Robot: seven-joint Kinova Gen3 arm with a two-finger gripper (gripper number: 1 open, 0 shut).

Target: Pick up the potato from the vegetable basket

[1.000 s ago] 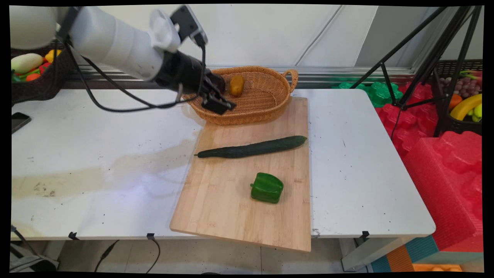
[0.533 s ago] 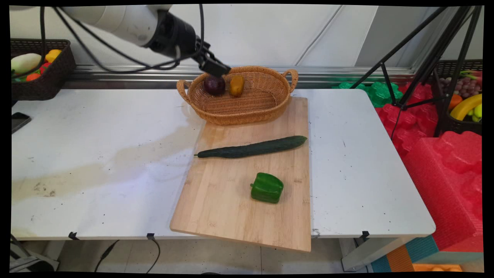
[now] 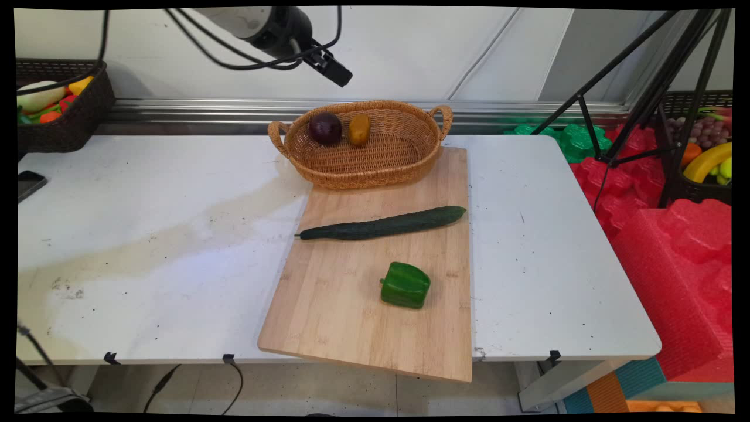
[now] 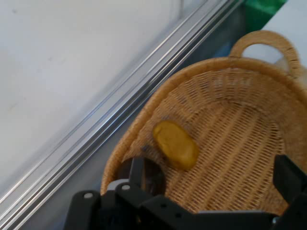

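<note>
My gripper (image 3: 336, 70) hangs high above the left end of a wicker basket (image 3: 375, 167), open and holding nothing. In the basket lie a dark purple onion (image 3: 326, 128) and a yellow-brown potato (image 3: 360, 129), side by side. In the hand view the basket (image 4: 240, 143) fills the right side, with the potato (image 4: 176, 144) in the middle. The onion (image 4: 154, 178) is partly hidden behind my left finger (image 4: 136, 171), and my gripper (image 4: 213, 184) stands wide apart. On the wooden cutting board (image 3: 345, 334) lie a long cucumber (image 3: 384, 224) and a green bell pepper (image 3: 405, 285).
A dark basket (image 3: 64, 126) of vegetables stands at the back left, with a phone (image 3: 26, 184) at the table's left edge. A black tripod (image 3: 638, 94), red foam blocks (image 3: 674, 252) and a fruit basket (image 3: 703, 176) stand to the right of the table.
My gripper has moved farther back above the basket's left end and slightly up. The onion it covered now lies free in the basket.
</note>
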